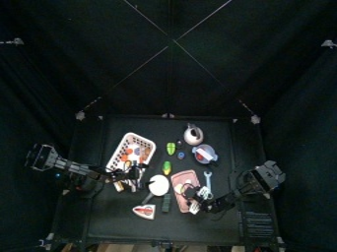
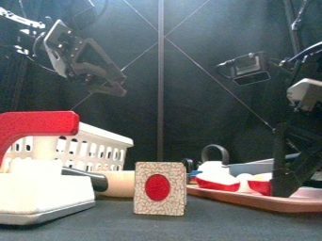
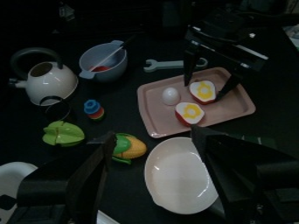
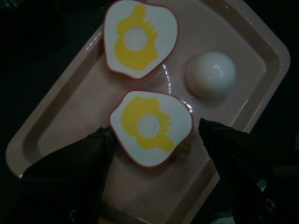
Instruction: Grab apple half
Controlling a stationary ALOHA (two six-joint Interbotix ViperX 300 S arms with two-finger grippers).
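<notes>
Pink tray (image 4: 70, 105): right tool (image 4: 158, 144) spread over apple half (image 4: 146, 127); egg (image 4: 212, 71) beside

Right gripper (image 1: 198, 204) over pink tray (image 1: 174, 189)

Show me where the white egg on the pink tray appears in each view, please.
Top view: too small to tell apart on the pink tray.
Front view: white egg on the tray at right, by the apple halves.
Left wrist view: white egg at the tray's corner, beside two apple halves.
Right wrist view: egg beyond the right claw.
Shared landmark: the pink tray.
</notes>
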